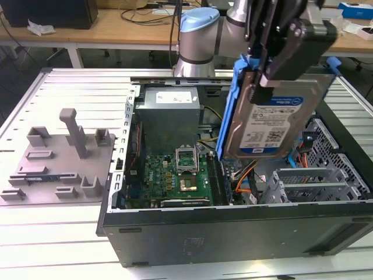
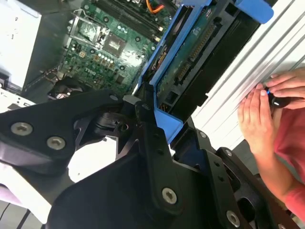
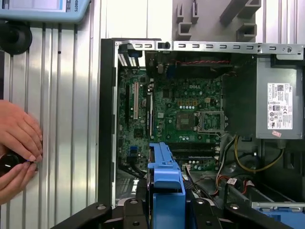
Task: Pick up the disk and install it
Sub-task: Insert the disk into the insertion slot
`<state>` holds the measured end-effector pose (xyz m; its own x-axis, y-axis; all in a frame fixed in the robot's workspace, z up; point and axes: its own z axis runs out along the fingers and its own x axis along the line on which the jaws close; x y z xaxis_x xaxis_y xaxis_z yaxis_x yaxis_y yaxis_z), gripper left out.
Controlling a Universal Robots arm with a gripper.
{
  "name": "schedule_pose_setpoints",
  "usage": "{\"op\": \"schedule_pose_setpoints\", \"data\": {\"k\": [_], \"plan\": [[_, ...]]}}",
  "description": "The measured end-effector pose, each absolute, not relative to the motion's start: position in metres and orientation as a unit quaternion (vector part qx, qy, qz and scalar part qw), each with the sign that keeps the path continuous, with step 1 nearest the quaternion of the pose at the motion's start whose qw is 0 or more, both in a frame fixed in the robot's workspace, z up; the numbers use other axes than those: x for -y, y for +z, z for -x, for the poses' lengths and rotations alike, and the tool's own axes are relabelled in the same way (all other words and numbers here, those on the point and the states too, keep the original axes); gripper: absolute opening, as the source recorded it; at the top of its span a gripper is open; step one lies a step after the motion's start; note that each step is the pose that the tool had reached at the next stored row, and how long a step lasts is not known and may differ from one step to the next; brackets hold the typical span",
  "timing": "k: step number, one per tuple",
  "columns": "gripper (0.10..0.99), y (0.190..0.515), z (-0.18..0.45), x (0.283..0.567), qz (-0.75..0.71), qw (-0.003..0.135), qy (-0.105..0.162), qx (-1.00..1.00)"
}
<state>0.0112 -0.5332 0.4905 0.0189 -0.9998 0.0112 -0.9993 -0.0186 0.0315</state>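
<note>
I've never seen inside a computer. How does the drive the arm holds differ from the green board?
The disk is silver-grey in a blue frame; the green board is studded with parts. The disk hangs tilted in the gripper over the case; the green board lies flat inside it. Both are flat rectangles.

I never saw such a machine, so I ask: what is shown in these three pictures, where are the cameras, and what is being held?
It is a robot arm with a gripper. The exterior view comes from a camera off the arm; both wrist views come from cameras riding on it. On the table lie an open computer case and a grey plastic stand. The gripper is shut on the disk, held above the case. A person's hand is on the table beside the case.
</note>
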Motion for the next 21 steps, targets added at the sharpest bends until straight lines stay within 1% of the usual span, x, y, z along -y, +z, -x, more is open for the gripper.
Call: {"op": "schedule_pose_setpoints", "data": {"k": [6,8,13,15,21], "plan": [[0.365,0.4892,-0.0208,0.5437,-0.714,0.014,-0.005,0.700],[0.365,0.4886,-0.0210,0.5445,-0.714,0.011,-0.004,0.700],[0.365,0.4887,-0.0209,0.5447,-0.713,0.010,-0.005,0.701],[0.365,0.4880,-0.0209,0.5446,-0.712,0.006,-0.009,0.702],[0.365,0.4876,-0.0213,0.5446,-0.711,0.006,-0.009,0.703]]}}
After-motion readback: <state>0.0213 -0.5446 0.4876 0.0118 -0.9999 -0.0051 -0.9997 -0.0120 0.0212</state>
